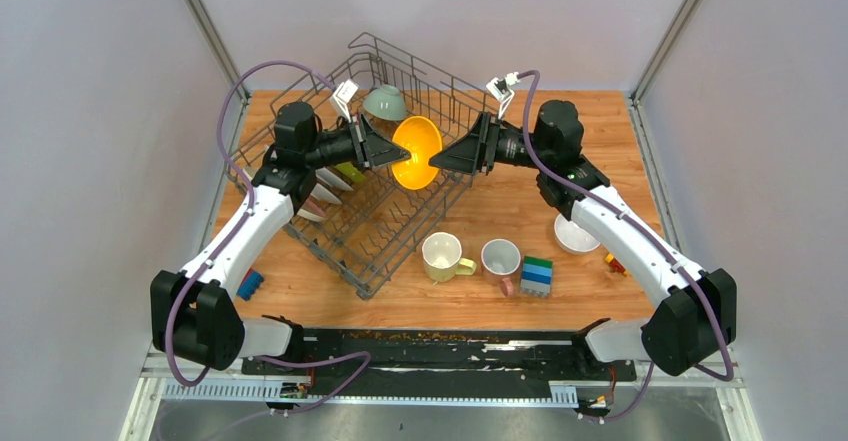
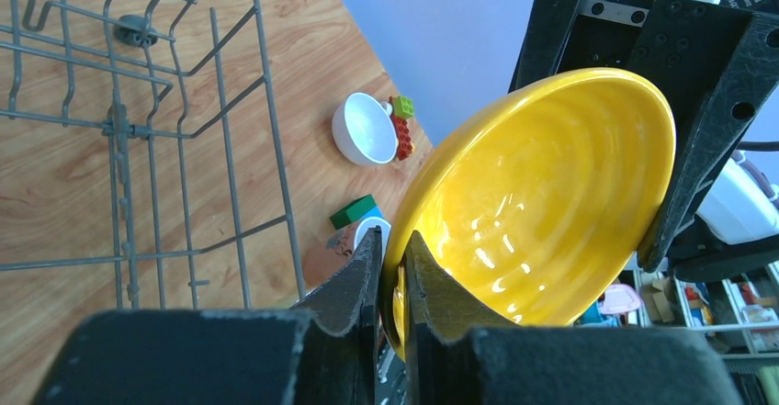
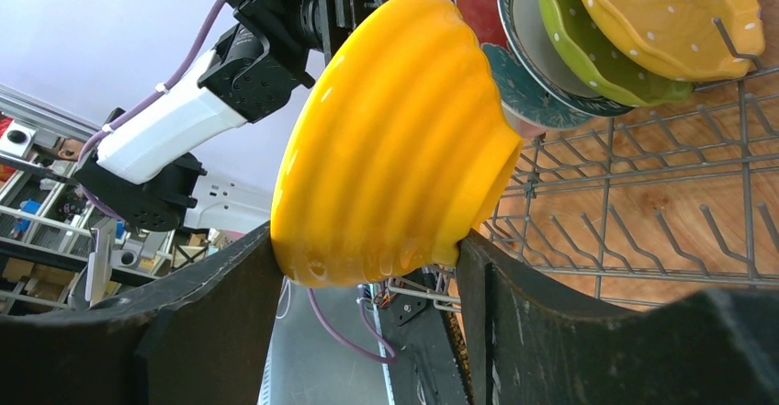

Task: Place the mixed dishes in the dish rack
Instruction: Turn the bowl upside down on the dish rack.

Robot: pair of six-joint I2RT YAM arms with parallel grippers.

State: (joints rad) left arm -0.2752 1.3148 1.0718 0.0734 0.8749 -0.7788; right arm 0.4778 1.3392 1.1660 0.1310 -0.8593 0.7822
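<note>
Left gripper (image 1: 392, 151), in the top view, is reaching out above the grey metal wire dish rack (image 1: 385, 236) and is pinching the rim of a yellow-orange ribbed ceramic bowl (image 1: 417, 151). That bowl is hanging on edge just ahead of its fingertips, over the rack. Right gripper (image 1: 443, 156) is facing it from the opposite side, with the bowl between the two. Both arms are stretching forward and bending inward, wrists pointing at each other. Just behind the left gripper, a pale green ceramic bowl (image 1: 385, 103) is lying in the rack. Nearer than the right gripper, a pale yellow mug (image 1: 441, 256) and a white pink-handled mug (image 1: 500, 258) are standing on the table.

Through the left wrist camera, the two fingers are sitting narrowly apart, clamping the bowl's rim, one inside and one outside. The bowl's hollow is rising up and to the right of them, and the rack's wires are lying to their left.

Through the right wrist camera, the jaws are standing wide and the bowl's ribbed outside is filling the gap, touching both fingers. Right of the fingertips, a yellow scalloped dotted plate (image 3: 671, 10) is standing in the rack.
</note>
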